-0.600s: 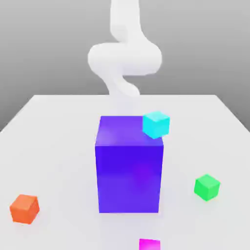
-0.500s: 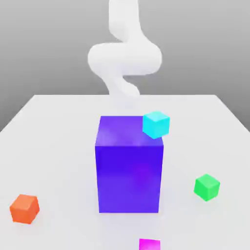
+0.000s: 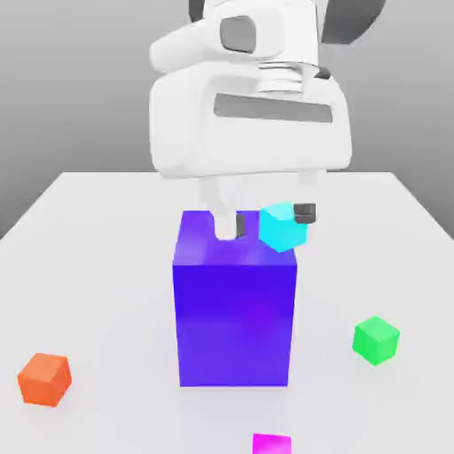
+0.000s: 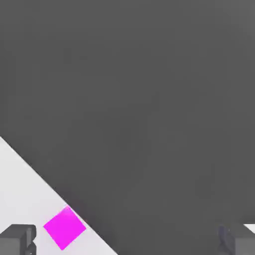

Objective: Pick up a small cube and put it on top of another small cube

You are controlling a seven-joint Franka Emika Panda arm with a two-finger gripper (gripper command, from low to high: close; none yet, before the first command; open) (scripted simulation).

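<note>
White tabletop (image 3: 106, 230): tiny magenta plastic cube (image 3: 271, 443) at 6 o'clock, tiny green plastic cube (image 3: 376, 340) at 4 o'clock, tiny cyan cube on top of the big purple-blue block; gripper (image 3: 264, 223) released, empty.

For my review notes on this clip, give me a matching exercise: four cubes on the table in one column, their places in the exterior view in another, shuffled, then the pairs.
Things:
1. magenta cube
2. green cube
3. orange cube
4. cyan cube

Places:
A. at the big purple-blue block's top corner
B. table, the exterior view's left
C. table, the exterior view's right
D. bottom edge, in front of the block

Pairs: 1-D, 2-C, 3-B, 4-A
</note>
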